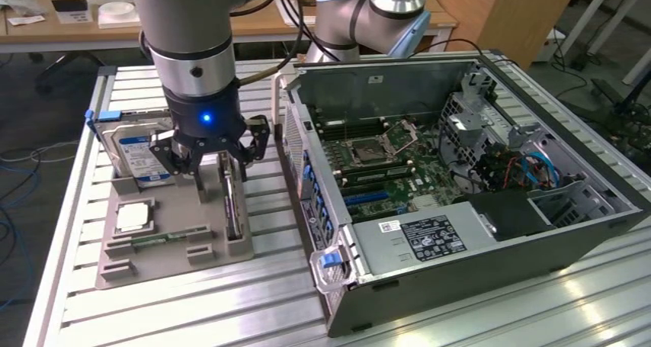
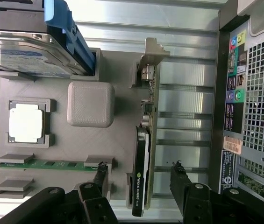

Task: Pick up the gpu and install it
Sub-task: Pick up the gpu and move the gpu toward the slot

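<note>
The gpu (image 2: 142, 158) stands on edge in a slot of the grey holder tray (image 2: 122, 93), its pale metal bracket (image 2: 152, 55) at one end. In the exterior view the gpu (image 1: 233, 210) shows as a dark thin blade. My gripper (image 2: 139, 169) hangs over it, open, with one fingertip (image 2: 102, 169) on each side of the card and a gap to both. Nothing is held. In the exterior view the gripper (image 1: 210, 162) sits low over the far end of the card. The open computer case (image 1: 458, 171) lies at the exterior view's right.
On the same tray stand a silver hard drive (image 1: 142, 152) with blue rails, a CPU (image 1: 133, 217) and a narrow green memory stick (image 1: 152, 241). The case's rear panel (image 2: 253, 93) is close beside the gpu. A second arm (image 1: 367, 11) stands behind the case on the slatted metal table (image 1: 203, 309).
</note>
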`<move>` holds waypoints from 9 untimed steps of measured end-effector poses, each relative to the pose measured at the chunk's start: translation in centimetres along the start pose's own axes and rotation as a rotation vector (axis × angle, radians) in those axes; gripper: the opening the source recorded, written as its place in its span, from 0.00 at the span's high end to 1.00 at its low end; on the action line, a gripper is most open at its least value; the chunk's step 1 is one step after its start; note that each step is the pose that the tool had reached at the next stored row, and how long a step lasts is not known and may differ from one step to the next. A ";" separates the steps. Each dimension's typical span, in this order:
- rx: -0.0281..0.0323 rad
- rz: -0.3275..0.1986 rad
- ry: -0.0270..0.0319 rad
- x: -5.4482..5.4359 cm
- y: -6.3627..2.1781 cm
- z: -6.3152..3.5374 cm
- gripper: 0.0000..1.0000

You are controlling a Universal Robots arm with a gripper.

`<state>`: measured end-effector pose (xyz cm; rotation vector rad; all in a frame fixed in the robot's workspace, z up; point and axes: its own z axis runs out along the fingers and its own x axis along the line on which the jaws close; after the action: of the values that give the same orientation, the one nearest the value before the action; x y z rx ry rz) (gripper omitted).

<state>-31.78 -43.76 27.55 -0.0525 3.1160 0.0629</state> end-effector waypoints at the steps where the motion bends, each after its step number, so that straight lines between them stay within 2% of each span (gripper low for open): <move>1: -0.0002 0.000 -0.0002 0.0 0.00 0.01 0.35; 9: -0.0002 0.000 -0.0002 0.0 0.00 0.17 0.35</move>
<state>-31.77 -43.76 27.37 -0.0526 3.1158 0.0632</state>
